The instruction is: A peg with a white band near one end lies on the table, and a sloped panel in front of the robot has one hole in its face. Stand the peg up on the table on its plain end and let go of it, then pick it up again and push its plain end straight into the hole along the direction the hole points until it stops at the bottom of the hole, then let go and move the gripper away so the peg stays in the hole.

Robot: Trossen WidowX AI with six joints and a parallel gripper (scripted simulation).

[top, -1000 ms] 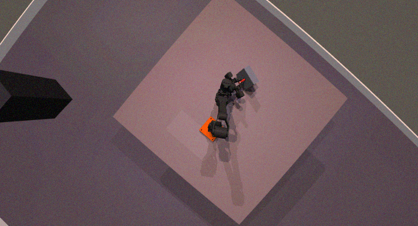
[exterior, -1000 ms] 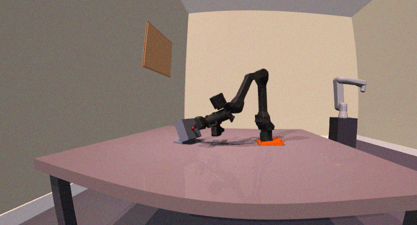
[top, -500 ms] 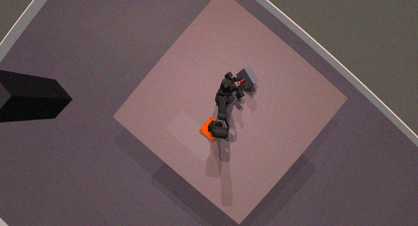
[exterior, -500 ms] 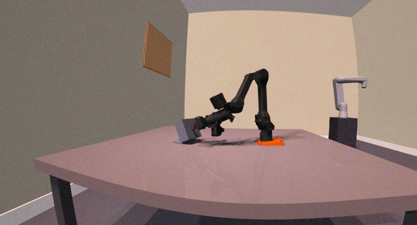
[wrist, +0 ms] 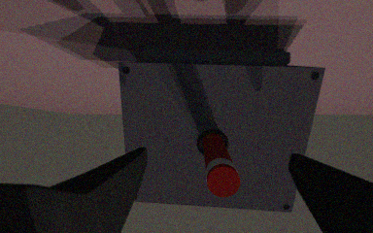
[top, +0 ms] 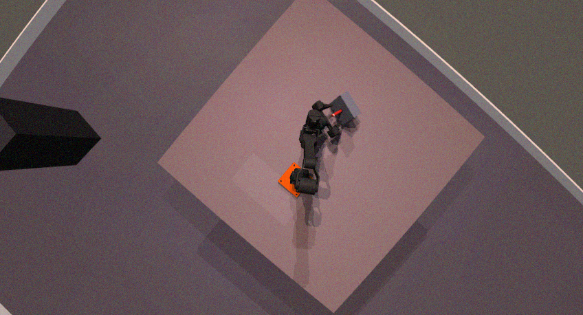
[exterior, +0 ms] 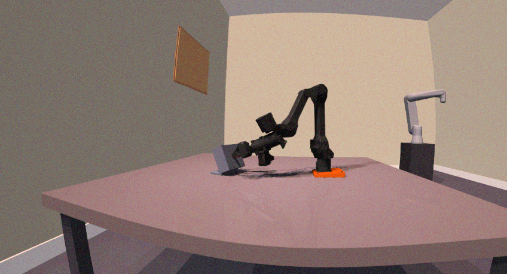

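Note:
The red peg [top: 337, 113] [wrist: 222, 177] sticks out of the hole [wrist: 199, 145] in the sloped panel [top: 346, 119] [exterior: 223, 160] [wrist: 164, 107]. Its plain end is inside the hole, and its white-banded end points out toward the wrist camera. How deep it sits inside is hidden. My gripper [top: 335, 115] [wrist: 217, 157] is open, with one finger on each side of the peg. In the wrist view, wide gaps show between the peg and both fingers, and neither touches it. In the exterior view the gripper hides nearly all of the peg.
The arm stands on an orange base plate [top: 286, 180] [exterior: 329, 173] on the pink table [top: 392, 120] [exterior: 320, 214]. The panel's block is directly in front of the fingers. A pale second arm [exterior: 412, 111] stands on a dark pedestal [exterior: 417, 161] away from the table.

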